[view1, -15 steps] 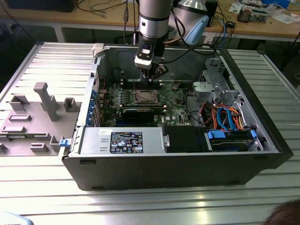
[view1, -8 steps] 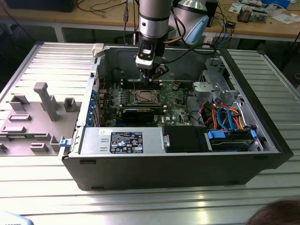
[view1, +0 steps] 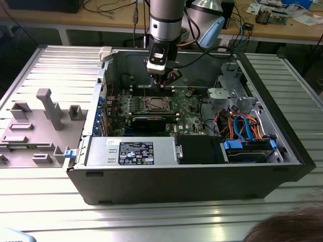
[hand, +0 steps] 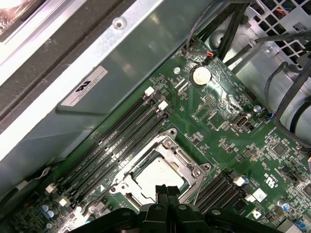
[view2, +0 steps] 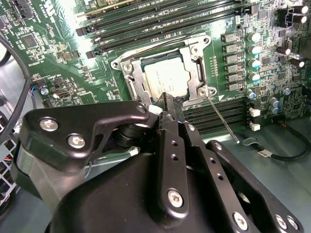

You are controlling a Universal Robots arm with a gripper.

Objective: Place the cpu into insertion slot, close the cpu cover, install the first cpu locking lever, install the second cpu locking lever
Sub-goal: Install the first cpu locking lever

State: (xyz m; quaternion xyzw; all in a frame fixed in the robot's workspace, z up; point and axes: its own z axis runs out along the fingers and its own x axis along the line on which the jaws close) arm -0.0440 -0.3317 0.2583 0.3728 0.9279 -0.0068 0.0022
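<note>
The cpu (view2: 167, 77) (hand: 158, 174) lies flat in the insertion slot (view2: 121, 63) on the green board, its silver-grey top showing. The cpu cover (view2: 197, 63) (hand: 182, 158) lies down around the chip as a silver frame. One thin locking lever (view2: 222, 118) sticks out sideways from the socket corner, away from the frame. My gripper (view2: 167, 99) (hand: 167, 188) hangs above the socket with its black fingers shut together and nothing between them. In the exterior view the gripper (view1: 164, 83) is inside the open case, above the socket (view1: 155, 104).
Long memory slots (view2: 160, 19) (hand: 116, 145) flank the socket. A black graphics card (view1: 151, 121) and the power supply (view1: 131, 151) lie in front of it. Cables and drive bays (view1: 242, 126) fill the case on the exterior view's right. A grey fixture (view1: 45, 111) stands outside on its left.
</note>
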